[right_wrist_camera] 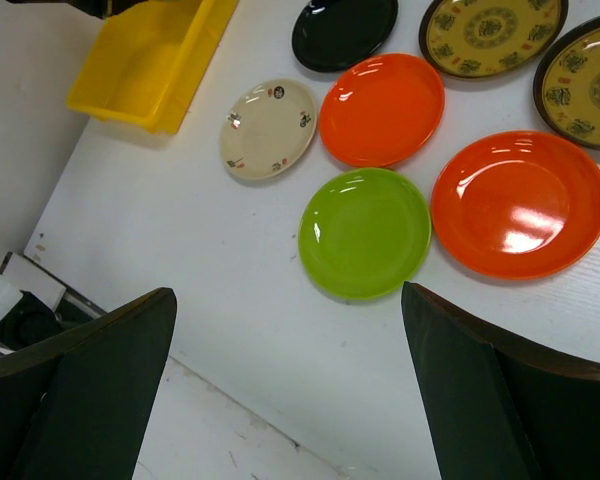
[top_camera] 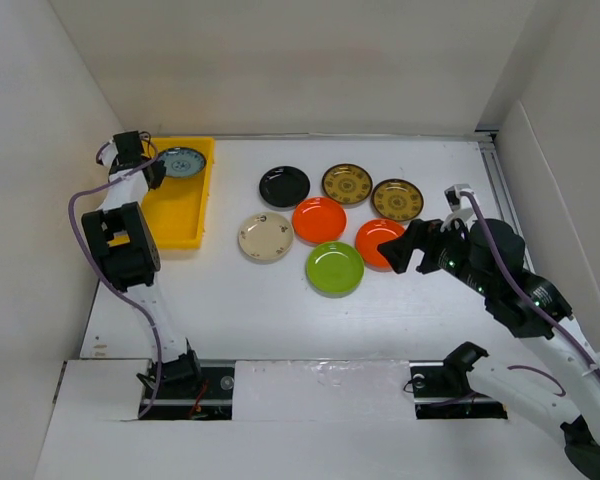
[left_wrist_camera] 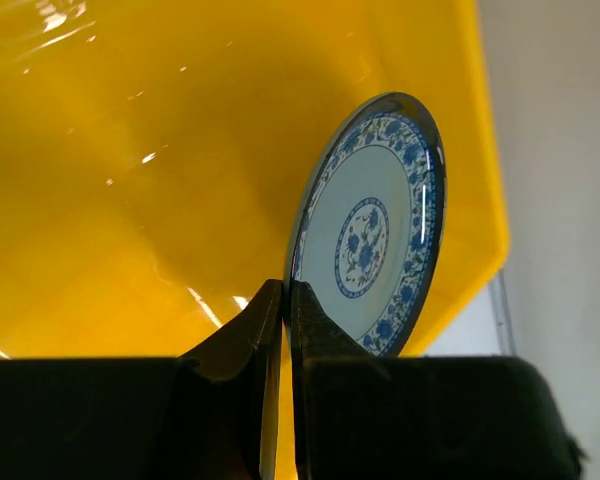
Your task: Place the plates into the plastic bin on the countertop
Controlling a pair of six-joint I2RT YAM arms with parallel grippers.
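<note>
Left wrist view: left tool pinches blue-patterned plate over yellow bin, far end; right tool gapes wide over rightmost orange plate.

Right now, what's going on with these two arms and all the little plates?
The left gripper is shut on the rim of the blue-patterned plate, holding it on edge over the far end of the yellow bin. The right gripper is open, hovering by the lime green plate and an orange plate. Those two and five others lie on the white table, not yet in the bin.
</note>
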